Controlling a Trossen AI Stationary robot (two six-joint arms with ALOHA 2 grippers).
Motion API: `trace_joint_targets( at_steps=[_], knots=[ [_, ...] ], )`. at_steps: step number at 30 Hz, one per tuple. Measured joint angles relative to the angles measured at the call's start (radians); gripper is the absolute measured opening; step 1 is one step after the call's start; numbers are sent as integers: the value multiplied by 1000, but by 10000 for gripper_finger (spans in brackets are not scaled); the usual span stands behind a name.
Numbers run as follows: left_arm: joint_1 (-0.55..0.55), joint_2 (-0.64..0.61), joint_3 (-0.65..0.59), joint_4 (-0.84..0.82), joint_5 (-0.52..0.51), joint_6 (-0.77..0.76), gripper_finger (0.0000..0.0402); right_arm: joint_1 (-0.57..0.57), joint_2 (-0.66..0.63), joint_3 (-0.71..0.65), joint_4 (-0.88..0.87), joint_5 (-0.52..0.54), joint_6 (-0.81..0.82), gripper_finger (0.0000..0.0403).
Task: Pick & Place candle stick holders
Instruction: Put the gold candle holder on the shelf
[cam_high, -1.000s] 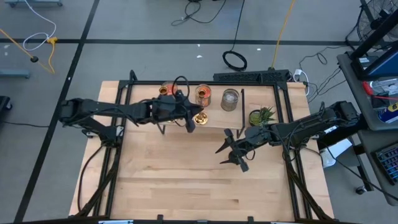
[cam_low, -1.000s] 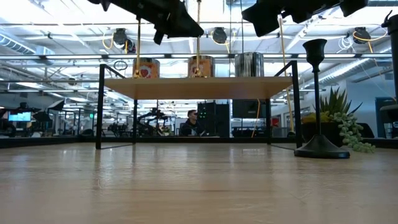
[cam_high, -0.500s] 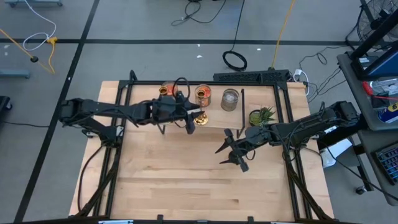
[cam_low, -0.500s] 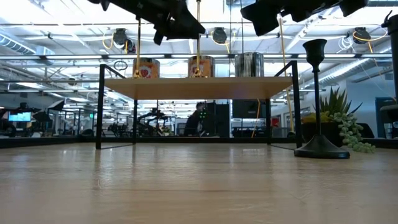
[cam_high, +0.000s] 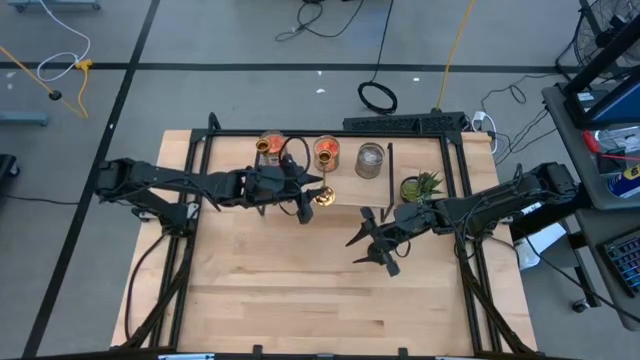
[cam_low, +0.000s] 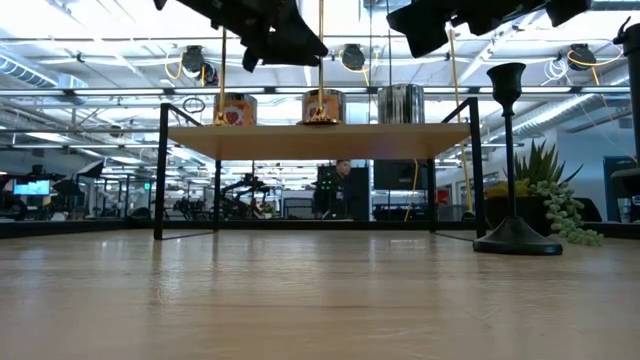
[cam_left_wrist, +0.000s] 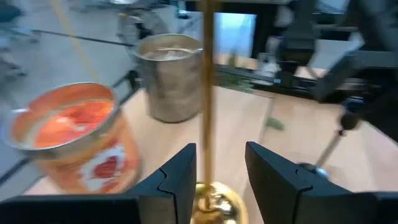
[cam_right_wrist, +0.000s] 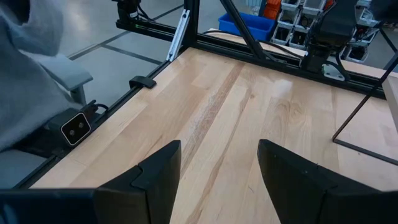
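Note:
A gold candle stick holder (cam_high: 322, 195) stands upright on its round base (cam_left_wrist: 214, 202) on the raised wooden shelf (cam_low: 320, 140), in front of an orange jar candle (cam_left_wrist: 74, 143). My left gripper (cam_high: 305, 195) is open. Its fingers stand on either side of the holder's slim stem (cam_left_wrist: 208, 93), with a gap showing on one side. The black holder (cam_low: 507, 150) stands on its base on the tabletop at the right. My right gripper (cam_high: 375, 250) is open and empty above the bare table. A second thin gold stem (cam_low: 222, 60) rises by the left jar. My left gripper has the gold holder's stem (cam_left_wrist: 208, 124) between its open fingers, which come level from the table's left. The stem stands close to one finger (cam_left_wrist: 180, 174). I cannot tell whether it touches that finger. The holder stands upright on the shelf.
Two orange jar candles (cam_high: 265, 145) (cam_high: 327, 152) and a grey one (cam_high: 370, 160) stand along the shelf's far side. A green potted plant (cam_high: 422, 185) sits at the right, behind the black holder. The shelf's black frame legs (cam_low: 160, 170) stand on the table. A person moves in the room behind.
My left gripper has shifted a little toward the table's near edge, still around the gold holder's stem. The holder's base now shows resting on the shelf. My right arm has kept still.

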Motion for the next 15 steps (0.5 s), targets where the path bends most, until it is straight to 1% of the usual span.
trace_joint_targets(
  at_steps=[4, 10, 15],
  knots=[
    [-13, 0, 0, -1, -119, 28, 145, 0, 0, 0, 0, 0, -1, 212],
    [-30, 0, 0, -13, -170, 31, 145, 0, 0, 0, 0, 0, -2, 212],
    [-47, 0, 0, -1, -238, 86, 145, 0, 0, 0, 0, 0, -3, 212]
  ],
)
